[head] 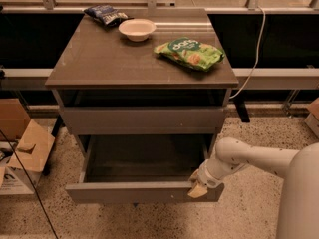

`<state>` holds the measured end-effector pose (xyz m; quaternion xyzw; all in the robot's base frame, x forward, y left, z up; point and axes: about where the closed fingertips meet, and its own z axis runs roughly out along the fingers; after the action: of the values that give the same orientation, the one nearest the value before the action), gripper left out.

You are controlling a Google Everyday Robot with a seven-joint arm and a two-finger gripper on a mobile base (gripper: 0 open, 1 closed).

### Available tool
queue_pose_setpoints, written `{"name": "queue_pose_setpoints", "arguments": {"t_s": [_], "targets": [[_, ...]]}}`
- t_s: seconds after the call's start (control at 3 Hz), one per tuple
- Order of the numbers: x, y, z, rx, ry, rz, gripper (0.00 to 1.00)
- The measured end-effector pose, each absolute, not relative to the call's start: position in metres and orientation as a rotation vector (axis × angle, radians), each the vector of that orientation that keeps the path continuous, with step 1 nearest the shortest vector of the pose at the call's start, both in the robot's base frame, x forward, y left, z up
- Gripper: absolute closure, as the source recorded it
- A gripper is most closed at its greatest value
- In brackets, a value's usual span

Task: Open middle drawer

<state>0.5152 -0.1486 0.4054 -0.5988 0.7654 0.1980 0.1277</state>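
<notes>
The middle drawer point(142, 192) is pulled out toward the camera, below a closed drawer front point(144, 120). Its dark grey box interior point(144, 158) is in view and looks empty. My gripper point(199, 187) is at the right end of the drawer's front panel, against its top edge. The white arm point(249, 161) reaches in from the right. Anything below the pulled-out drawer is hidden by it.
On the cabinet top point(99, 59) lie a green chip bag point(189, 54), a white bowl point(137, 29) and a dark snack bag point(105, 15). Cardboard boxes point(22, 148) stand on the floor at left. A white cable point(256, 49) hangs at the back right.
</notes>
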Motion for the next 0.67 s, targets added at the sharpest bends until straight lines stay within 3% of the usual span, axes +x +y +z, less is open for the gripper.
{"name": "queue_pose_setpoints", "arguments": {"t_s": [0.33, 0.67], "targets": [[0.4865, -0.1486, 0.4064, -1.692, 2.288, 0.583, 0.95], [0.4864, -0.1487, 0.4064, -1.691, 2.289, 0.583, 0.77]]}}
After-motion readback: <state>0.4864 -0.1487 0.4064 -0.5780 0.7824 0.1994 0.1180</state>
